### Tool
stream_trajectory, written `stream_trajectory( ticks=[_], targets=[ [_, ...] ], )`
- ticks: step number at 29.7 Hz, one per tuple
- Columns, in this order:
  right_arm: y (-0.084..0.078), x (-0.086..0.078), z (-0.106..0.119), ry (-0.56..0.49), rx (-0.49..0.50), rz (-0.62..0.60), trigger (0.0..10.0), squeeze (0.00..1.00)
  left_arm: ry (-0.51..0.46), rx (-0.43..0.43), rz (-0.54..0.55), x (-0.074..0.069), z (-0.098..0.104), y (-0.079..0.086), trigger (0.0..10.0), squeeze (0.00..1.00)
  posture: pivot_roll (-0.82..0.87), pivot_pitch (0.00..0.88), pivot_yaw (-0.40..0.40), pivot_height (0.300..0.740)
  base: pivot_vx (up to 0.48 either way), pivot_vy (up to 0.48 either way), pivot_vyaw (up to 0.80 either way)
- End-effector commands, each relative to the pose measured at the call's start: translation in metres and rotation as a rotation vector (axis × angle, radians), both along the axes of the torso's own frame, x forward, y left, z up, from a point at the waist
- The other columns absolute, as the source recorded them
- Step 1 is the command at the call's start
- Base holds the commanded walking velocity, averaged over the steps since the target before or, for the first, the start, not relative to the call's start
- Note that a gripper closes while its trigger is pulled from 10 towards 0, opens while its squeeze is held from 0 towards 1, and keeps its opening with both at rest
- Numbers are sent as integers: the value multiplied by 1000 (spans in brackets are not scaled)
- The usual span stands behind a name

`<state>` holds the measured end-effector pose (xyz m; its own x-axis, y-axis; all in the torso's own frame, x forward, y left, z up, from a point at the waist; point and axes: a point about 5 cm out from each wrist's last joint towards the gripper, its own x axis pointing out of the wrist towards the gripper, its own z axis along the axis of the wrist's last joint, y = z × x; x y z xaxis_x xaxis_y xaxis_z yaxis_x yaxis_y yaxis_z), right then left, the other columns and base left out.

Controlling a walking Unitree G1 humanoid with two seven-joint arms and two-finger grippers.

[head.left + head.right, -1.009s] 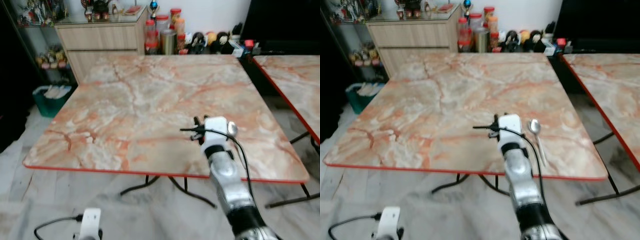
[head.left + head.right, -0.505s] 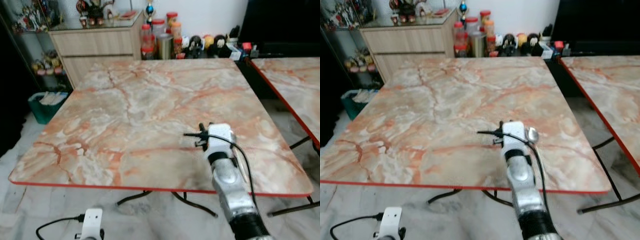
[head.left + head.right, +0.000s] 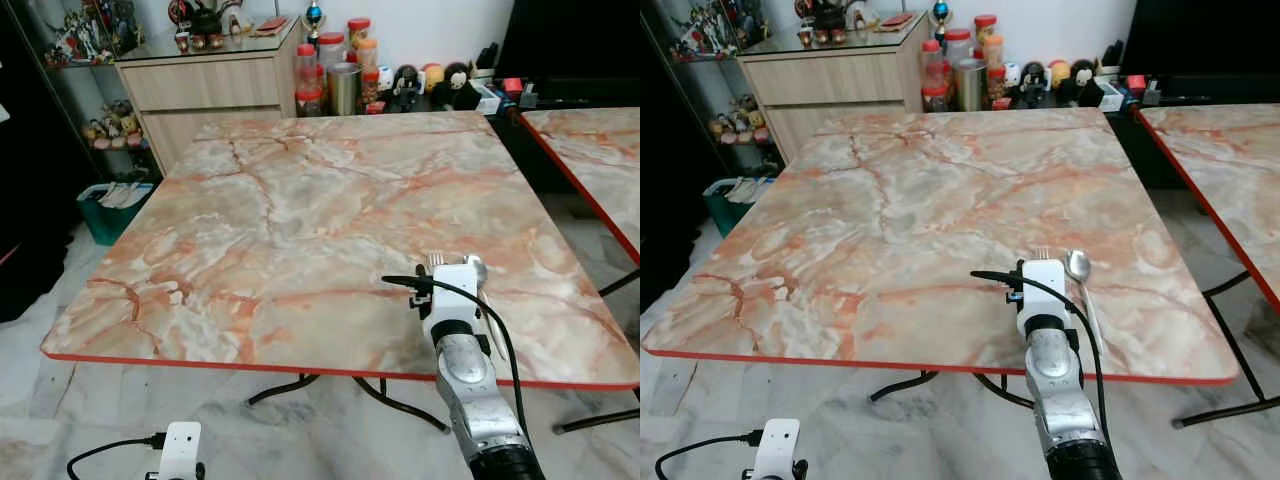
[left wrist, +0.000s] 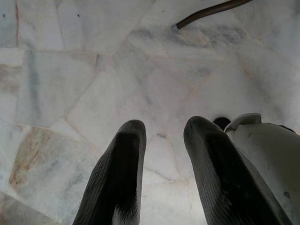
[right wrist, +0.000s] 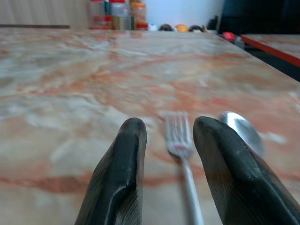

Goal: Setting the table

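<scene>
Fork (image 5: pixel 178 136) lay flat on the table (image 3: pixel 300 200) between the right gripper (image 5: pixel 166 154) fingers, which stood apart, nothing held | spoon (image 3: pixel 1077 266) just beside | right gripper had just come down to the fork, next probably closing on it | left gripper (image 4: pixel 164 154) apart over floor

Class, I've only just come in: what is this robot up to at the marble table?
The robot is setting the table. Its right claw is low over the near right part of the marble table, fingers open either side of a fork lying flat there. A spoon lies just to the fork's right. The left claw hangs idle and open above the floor.
</scene>
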<state>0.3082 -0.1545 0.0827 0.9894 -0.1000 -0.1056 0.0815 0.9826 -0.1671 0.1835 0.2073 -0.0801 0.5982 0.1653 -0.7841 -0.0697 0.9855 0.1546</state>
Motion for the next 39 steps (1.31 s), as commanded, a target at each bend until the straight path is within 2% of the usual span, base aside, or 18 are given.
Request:
stream_trajectory(
  ticks=[1, 9, 11, 14, 21, 22, 23, 29, 30, 39],
  targets=[
    [-1, 4, 9, -16, 0, -14, 10000, 0, 12, 2, -15, 0, 0, 2, 10000, 0, -74, 0, 70, 693, 0, 0, 0],
    [-8, 6, 10, 41, 36, -60, 10000, 0, 23, -11, -29, -1, -1, -2, 10000, 0, -78, 0, 68, 693, 0, 0, 0],
    [-9, 10, 13, 47, 29, -38, 10000, 0, 26, -12, -35, -1, -2, -2, 10000, 0, -81, 0, 67, 693, 0, 0, 0],
    [-2, 15, 15, 56, 44, 32, 10000, 0, 26, -12, -37, -1, -2, -3, 10000, 0, -80, 0, 65, 693, 0, 0, 0],
    [10, 19, 18, 49, 60, 108, 10000, 0, 21, -12, -38, 0, -1, -3, 10000, 0, -76, 0, 62, 693, 0, 0, 0],
    [11, 20, 18, 52, 64, 109, 10000, 349, 21, -13, -39, 0, -1, -3, 10000, 0, -74, 0, 60, 693, 0, 0, 0],
    [10, 21, 18, 55, 68, 104, 10000, 1000, 22, -13, -40, 0, -1, -4, 10000, 0, -74, 0, 60, 693, 0, 0, 0],
    [9, 22, 17, 69, 76, 97, 10000, 1000, 25, -15, -42, 0, -1, -4, 10000, 0, -74, 0, 60, 693, 0, 0, 0],
    [7, 23, 14, 83, 80, 76, 10000, 0, 27, -17, -43, 0, -1, -4, 10000, 0, -72, 0, 60, 693, 0, 0, 0],
    [2, 28, 7, 116, 96, 42, 10000, 0, 26, -20, -48, 1, -1, -3, 10000, 0, -61, 0, 62, 693, 0, 0, 0]
  ],
)
